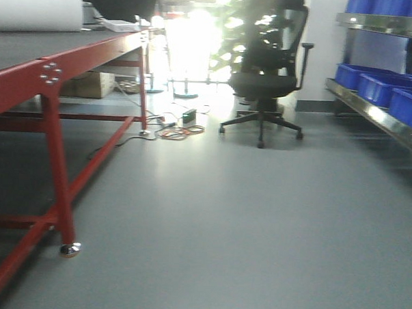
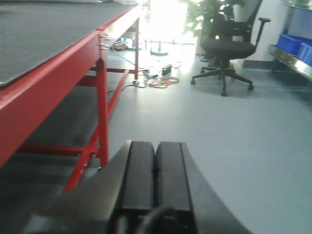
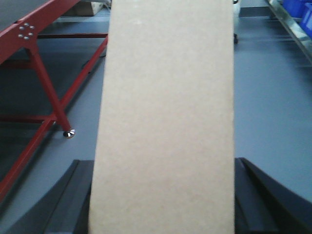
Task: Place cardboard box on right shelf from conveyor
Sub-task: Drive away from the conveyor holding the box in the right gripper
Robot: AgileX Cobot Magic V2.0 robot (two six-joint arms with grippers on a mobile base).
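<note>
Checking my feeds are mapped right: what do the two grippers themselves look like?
Left gripper: matte black, two flat rectangular fingers with long straight edges, on a flared black housing; a dark cable loop shows at its base. Right gripper: only black, sloped wedge-shaped sides show. No markings visible on either.

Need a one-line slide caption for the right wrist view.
Right hand grips the cardboard box over grey floor, red-framed conveyor at left.
</note>
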